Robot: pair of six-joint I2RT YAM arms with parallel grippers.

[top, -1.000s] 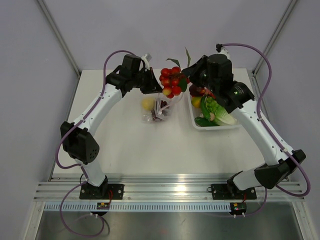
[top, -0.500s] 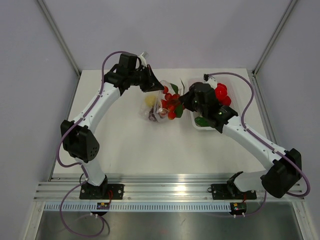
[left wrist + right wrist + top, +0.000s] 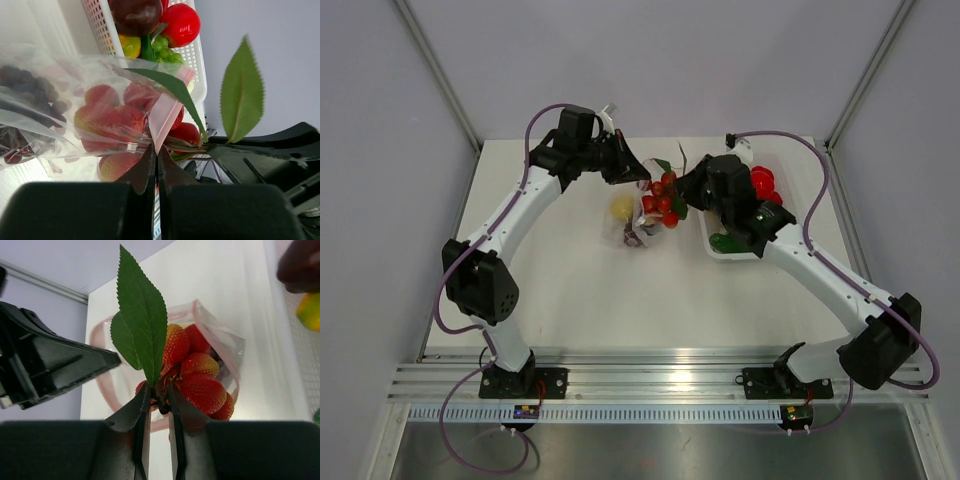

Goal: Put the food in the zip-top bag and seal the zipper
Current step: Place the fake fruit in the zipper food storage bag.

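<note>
I am holding the left gripper (image 3: 156, 150) pinched together on the pinkish-red zipper strip (image 3: 167, 112) of the clear crinkly plastic zip-top bag (image 3: 632, 232), which is resting mid-table with its mouth raised. The right gripper (image 3: 159, 390) is clamping the stem of a leafy cluster of red berry-like fruit (image 3: 197, 375) at that mouth, so I judge loading is under way. The next move is calling for a deeper push, a release, then a return to the white mesh basket (image 3: 725, 257) for remaining food.
</note>
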